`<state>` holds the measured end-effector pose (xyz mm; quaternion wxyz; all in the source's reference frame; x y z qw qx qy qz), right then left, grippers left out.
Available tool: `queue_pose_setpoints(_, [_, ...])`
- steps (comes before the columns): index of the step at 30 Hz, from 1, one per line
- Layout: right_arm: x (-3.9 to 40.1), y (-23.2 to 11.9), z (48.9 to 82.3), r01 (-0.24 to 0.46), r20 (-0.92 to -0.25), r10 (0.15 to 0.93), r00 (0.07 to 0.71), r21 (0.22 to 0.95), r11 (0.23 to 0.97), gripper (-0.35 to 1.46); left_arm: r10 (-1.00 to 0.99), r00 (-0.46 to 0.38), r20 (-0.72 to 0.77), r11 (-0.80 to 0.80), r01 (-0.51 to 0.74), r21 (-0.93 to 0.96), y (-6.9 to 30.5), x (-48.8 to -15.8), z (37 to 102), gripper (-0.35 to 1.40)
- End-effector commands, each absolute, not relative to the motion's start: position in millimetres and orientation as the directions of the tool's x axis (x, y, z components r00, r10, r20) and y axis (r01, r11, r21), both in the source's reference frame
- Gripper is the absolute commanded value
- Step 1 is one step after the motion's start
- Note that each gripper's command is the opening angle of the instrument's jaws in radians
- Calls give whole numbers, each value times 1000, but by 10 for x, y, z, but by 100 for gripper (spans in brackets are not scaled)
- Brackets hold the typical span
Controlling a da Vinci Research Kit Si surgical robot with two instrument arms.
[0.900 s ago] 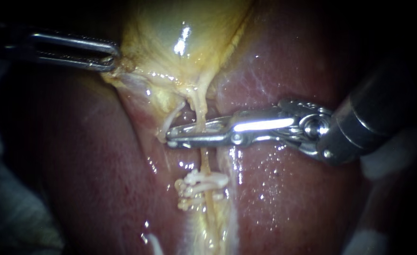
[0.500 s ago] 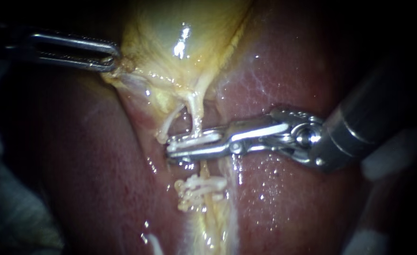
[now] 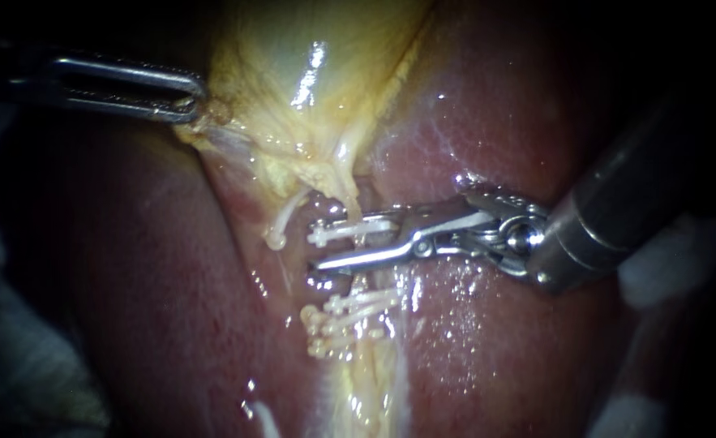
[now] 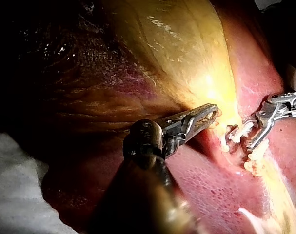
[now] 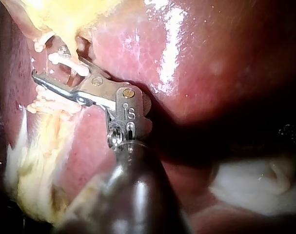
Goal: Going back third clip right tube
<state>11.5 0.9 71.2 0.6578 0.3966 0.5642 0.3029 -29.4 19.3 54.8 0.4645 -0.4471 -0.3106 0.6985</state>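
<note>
Crossing tube sideways, clip, right instrument's jaws parted, left instrument gripping gallbladder

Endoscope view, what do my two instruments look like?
The left instrument has a slim silver claw with a long slot, on a dark shaft. The right instrument has a thin shiny steel claw, a silver hinge with a round pin, and a thick dark-grey glossy shaft.
</note>
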Motion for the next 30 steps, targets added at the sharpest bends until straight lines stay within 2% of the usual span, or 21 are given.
queue_pose_setpoints(1, [114,9,711,38,-506,845,172,861,508,46,926,-169,-336,-376,-370,-850,193,-293,547,-35])
queue_pose_setpoints(6, [110,11,711,-23,-518,845,135,851,525,47,926,-169,-336,-376,-370,-850,192,-293,547,-35])
queue_pose_setpoints(10, [109,11,711,-33,-529,838,135,843,538,47,926,-169,-336,-376,-370,-850,192,-293,547,-35])
queue_pose_setpoints(17, [107,10,708,-51,-573,795,199,804,592,49,926,-169,-336,-376,-370,-850,192,-293,547,-35])
queue_pose_setpoints(20, [101,10,701,-38,-636,735,235,750,661,49,926,-169,-336,-376,-370,-850,192,-292,547,-35])
queue_pose_setpoints(25, [82,18,677,-13,-712,615,339,650,759,49,926,-169,-336,-376,-370,-850,192,-292,547,-35])
queue_pose_setpoints(30, [57,30,644,22,-769,509,387,559,829,49,926,-169,-336,-376,-369,-850,192,-292,547,-35])
